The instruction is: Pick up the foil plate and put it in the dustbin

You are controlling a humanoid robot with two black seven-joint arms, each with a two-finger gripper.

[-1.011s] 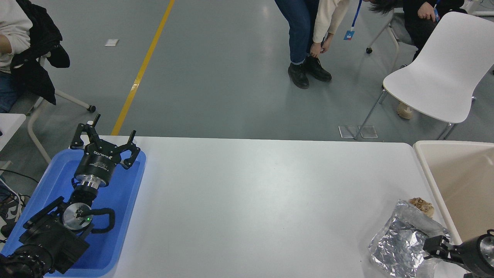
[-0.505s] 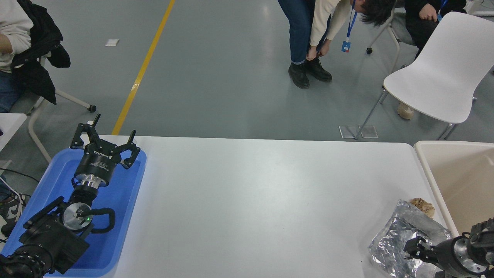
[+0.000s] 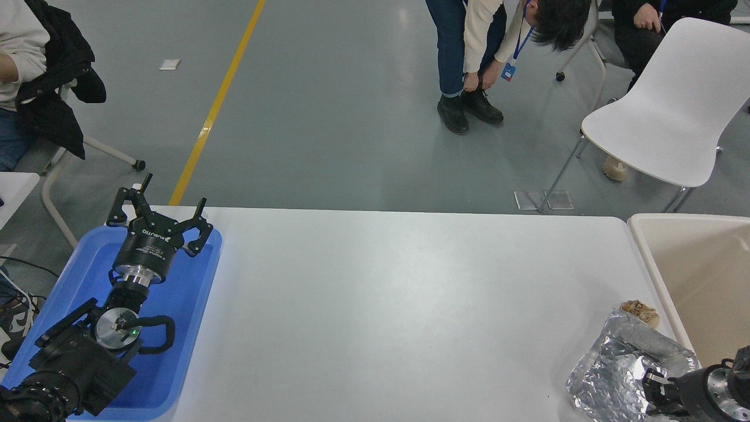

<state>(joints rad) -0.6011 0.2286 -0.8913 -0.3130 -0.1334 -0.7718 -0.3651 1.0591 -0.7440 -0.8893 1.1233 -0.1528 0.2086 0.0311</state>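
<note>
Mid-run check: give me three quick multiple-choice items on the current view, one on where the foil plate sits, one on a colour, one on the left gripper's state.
1. Where is the foil plate?
A. inside the dustbin
B. on the table's near right corner, beside the dustbin
C. in the tray

2. What colour is the tray under the left arm?
A. blue
B. green
C. red

3. How is the left gripper?
A. shut on the foil plate
B. shut on a paper ball
C. open, holding nothing

Answers:
1 B, the foil lies on the white table next to the dustbin.
2 A, its rim and floor are blue.
3 C, its fingers are spread over the tray's far end.
</note>
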